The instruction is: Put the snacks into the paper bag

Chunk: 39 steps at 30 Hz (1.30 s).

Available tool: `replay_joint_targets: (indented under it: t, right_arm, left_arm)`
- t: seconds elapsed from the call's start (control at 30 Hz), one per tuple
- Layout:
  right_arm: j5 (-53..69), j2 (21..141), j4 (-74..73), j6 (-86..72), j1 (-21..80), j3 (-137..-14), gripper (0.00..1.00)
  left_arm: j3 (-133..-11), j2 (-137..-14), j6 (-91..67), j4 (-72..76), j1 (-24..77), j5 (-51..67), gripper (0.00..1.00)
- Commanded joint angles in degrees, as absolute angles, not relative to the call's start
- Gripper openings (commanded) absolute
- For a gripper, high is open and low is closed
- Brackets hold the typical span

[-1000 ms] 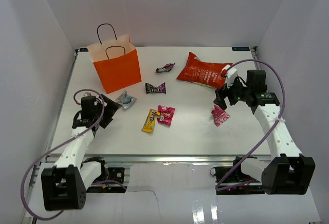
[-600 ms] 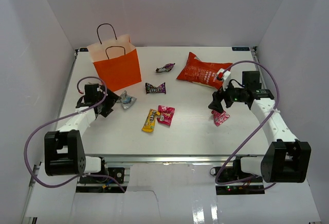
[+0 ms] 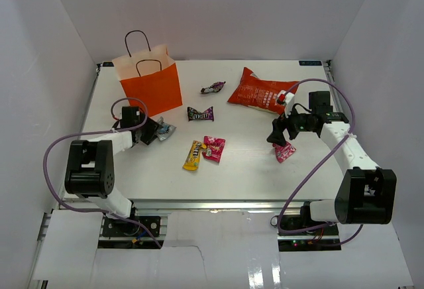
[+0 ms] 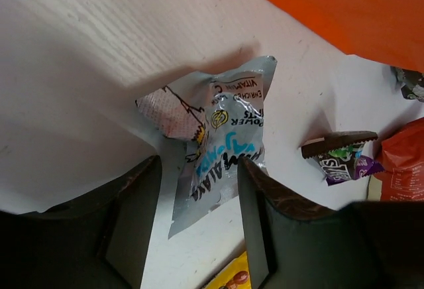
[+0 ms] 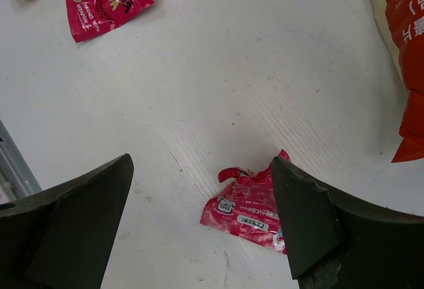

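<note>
1 paper bag [image 3: 156,93], 1 chip bag [image 3: 260,92], 2 pink pkts [image 3: 213,148] [image 3: 284,151], 2 dark purple pkts [image 3: 200,113] [image 3: 212,88], 1 yellow pkt [image 3: 193,156], 1 silver-blue pkt [image 3: 164,129].

The paper bag [image 3: 159,93] is orange, with black cord handles [image 3: 149,60]. The chip bag [image 3: 258,93] is red with white print. The silver packet [image 4: 215,150] has blue lettering (and a pinkish patch at one end). Others: dark purple packet [image 3: 200,113], yellow packet [image 3: 193,155], pink packet [image 3: 213,148], crumpled pink-red packet [image 5: 248,203]. The worktop [image 3: 252,170] is white and faintly grained.

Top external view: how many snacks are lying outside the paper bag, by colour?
Red chip bag: 1
Pink packets: 2
Dark purple packets: 2
Yellow packet: 1
Silver-blue packet: 1
Total: 7
</note>
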State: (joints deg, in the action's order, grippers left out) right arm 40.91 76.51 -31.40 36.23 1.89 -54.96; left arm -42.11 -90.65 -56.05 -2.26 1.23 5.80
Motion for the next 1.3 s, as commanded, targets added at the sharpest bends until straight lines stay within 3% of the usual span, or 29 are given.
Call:
replay_joint_targets:
  t: [0.0, 0.1, 0.2, 0.23, 0.43, 0.6, 0.77, 1.1, 1.27]
  right_arm:
    - [41.9, 75.4, -30.2, 36.7, 1.5, -56.2, 0.90]
    - [41.6, 75.1, -30.2, 36.4, 1.5, -56.0, 0.90]
    - [41.5, 74.9, -30.2, 35.9, 1.4, -56.1, 0.90]
    - [41.6, 74.8, -30.2, 35.9, 1.4, -56.1, 0.90]
    - [42.4, 74.0, -30.8, 36.3, 1.4, -55.3, 0.90]
    - [44.6, 73.6, -34.2, 42.4, 1.3, -55.1, 0.90]
    - [45.7, 74.3, -34.2, 44.3, 1.3, -54.8, 0.90]
    - [46.6, 74.2, -33.9, 44.6, 1.4, -55.6, 0.90]
    - [46.2, 72.7, -34.2, 45.1, 1.4, -54.4, 0.90]
  left_arm:
    - [-43.1, -93.0, -56.7, -1.1, 1.6, 4.1, 0.60]
    - [-42.5, -93.4, -56.4, -0.9, 1.5, 3.3, 0.55]
    - [-41.2, -93.0, -55.4, -0.7, 1.5, 3.3, 0.34]
    - [-40.8, -92.2, -55.1, -0.9, 1.6, 3.3, 0.22]
    - [-36.0, -82.1, -48.3, -2.1, 1.6, 3.4, 0.06]
    - [-36.0, -64.2, -37.9, -7.3, 3.3, 7.1, 0.04]
    - [-45.8, -49.8, -36.7, -15.6, 3.6, 6.0, 0.00]
    - [-72.5, -63.1, -42.6, -11.9, 3.5, 3.8, 0.00]
    - [-90.0, -78.2, -38.2, -16.4, 3.1, -2.1, 0.00]
